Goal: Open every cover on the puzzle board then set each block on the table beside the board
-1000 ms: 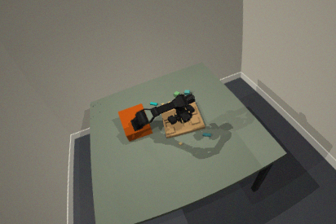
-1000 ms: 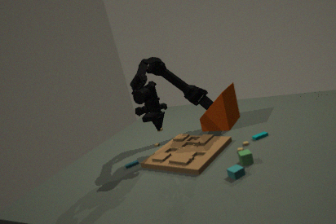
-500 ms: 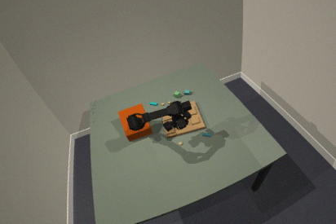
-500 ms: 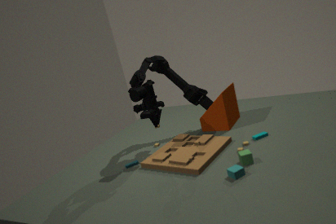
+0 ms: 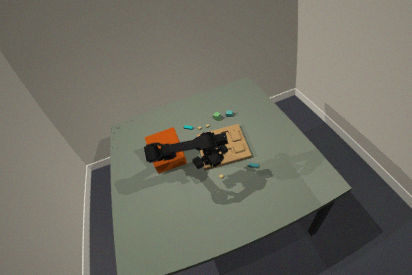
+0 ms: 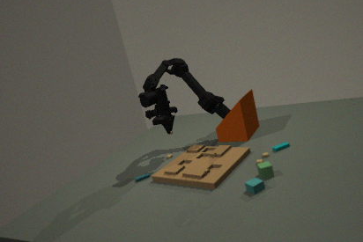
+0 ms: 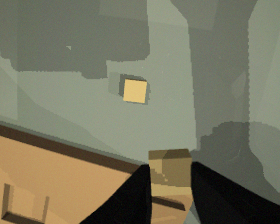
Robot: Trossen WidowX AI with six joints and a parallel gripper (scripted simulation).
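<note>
Exterior: green-grey table [image 5: 165, 215] [image 6: 300, 207] [image 7: 167, 100], plain grey walls [image 5: 165, 30] [image 6: 247, 26].

We see our gripper [image 7: 169, 171] closed on a pale yellow block [image 7: 170, 175] above the wooden board's [image 7: 57, 172] edge, while another small yellow block [image 7: 135, 91] rests apart from the board on the shadowed grey-green table [image 7: 82, 112].

One small block [image 5: 221, 176] [image 6: 169, 157] [image 7: 135, 91] lies beside the board [image 5: 246, 156] [image 6: 185, 183] [image 7: 52, 165], two beyond its opposite side
</note>
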